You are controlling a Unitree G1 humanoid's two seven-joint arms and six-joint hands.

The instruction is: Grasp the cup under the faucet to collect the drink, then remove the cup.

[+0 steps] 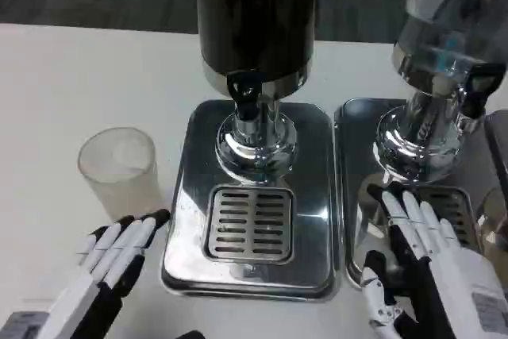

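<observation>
A frosted translucent cup (119, 171) stands upright on the white table, left of the dark drink dispenser (255, 21). The dispenser's black faucet (244, 93) hangs over a slotted drip grate (249, 223) in a shiny metal base (184, 220). Nothing stands under the faucet. My left hand (107, 263) lies low at the front left, fingers stretched toward the cup, just short of it and holding nothing. My right hand (432, 263) rests at the front right over the second dispenser's base, fingers extended and apart, empty.
A second, clear dispenser (444, 45) with a black faucet (476, 89) stands at the right on its own metal base (357, 196). Bare white table (71, 85) lies left of and behind the cup.
</observation>
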